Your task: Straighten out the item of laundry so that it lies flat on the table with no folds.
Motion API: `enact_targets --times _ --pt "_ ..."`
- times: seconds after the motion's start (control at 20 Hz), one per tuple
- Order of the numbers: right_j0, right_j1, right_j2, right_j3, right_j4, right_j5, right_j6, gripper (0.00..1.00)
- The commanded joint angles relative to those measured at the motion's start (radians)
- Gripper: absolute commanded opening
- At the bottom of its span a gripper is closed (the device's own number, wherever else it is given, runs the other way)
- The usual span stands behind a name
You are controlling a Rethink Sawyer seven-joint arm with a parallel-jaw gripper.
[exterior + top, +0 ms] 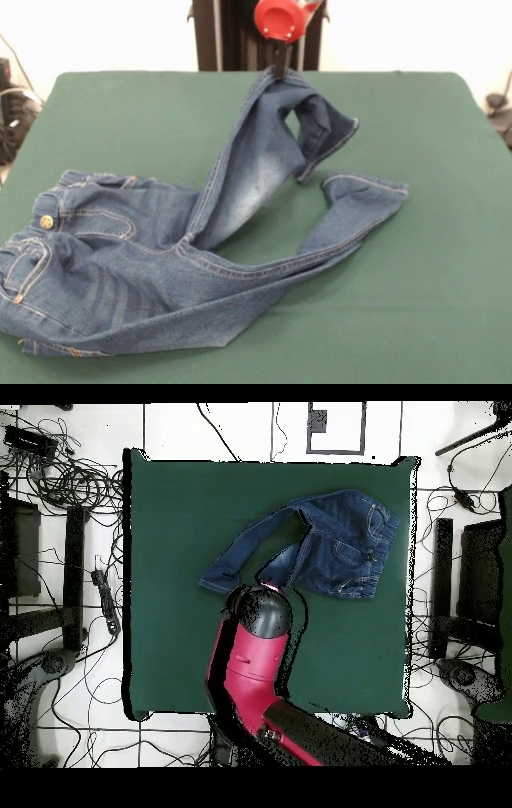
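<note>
The front view shows the jeans (160, 256) closely: blue denim with tan stitching, a brass button (46, 222) at the waistband, and a faded whitish patch on the thigh of the raised leg. The waist and seat lie bunched and creased near one long edge of the desk (448, 304), toward a corner. One leg lies flat on the felt, curving away from the seat and ending in a hemmed cuff (370, 189). The other leg rises from the crotch in a taut slanted band up to the hand (280, 70), where its end folds over and hangs back down as a loose flap with a stitched hem.

The dark tips of the hand sit at the top of that raised leg, under a round red housing, and appear closed on the denim; the contact itself is small and dark, so how tightly they pinch cannot be read.

The overhead view hides the hand beneath the red and black arm (255, 664), but shows the layout: the jeans (340, 549) lie in the half of the desk (170, 634) away from the robot's base, the flat leg stretching toward the middle of the dark green, round-cornered top. The arm reaches in over the opposite long edge.
</note>
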Motion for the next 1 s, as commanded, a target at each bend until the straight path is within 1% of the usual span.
enact_targets --times 0.05,0.15,0.2,0.25,0.45,0.6,0.8,0.85,1.0 --pt "0.019 0.017 -0.137 0.116 -0.059 0.076 -0.054 0.00" --pt "0.017 0.021 -0.147 0.109 -0.070 0.084 -0.066 0.00" --pt "0.024 0.029 -0.172 0.107 -0.129 0.083 -0.037 0.00" --pt "0.033 0.035 -0.195 0.098 -0.150 0.088 -0.038 1.00" --pt "0.030 0.040 -0.193 0.088 -0.135 0.107 -0.055 1.00" --pt "0.039 0.043 -0.211 0.080 -0.151 0.106 -0.054 1.00" --pt "0.056 0.041 -0.214 0.063 -0.115 0.093 -0.061 1.00" --pt "0.056 0.031 -0.187 0.051 -0.042 0.090 -0.085 1.00" --pt "0.062 -0.037 -0.100 -0.023 0.183 0.009 -0.176 1.00"
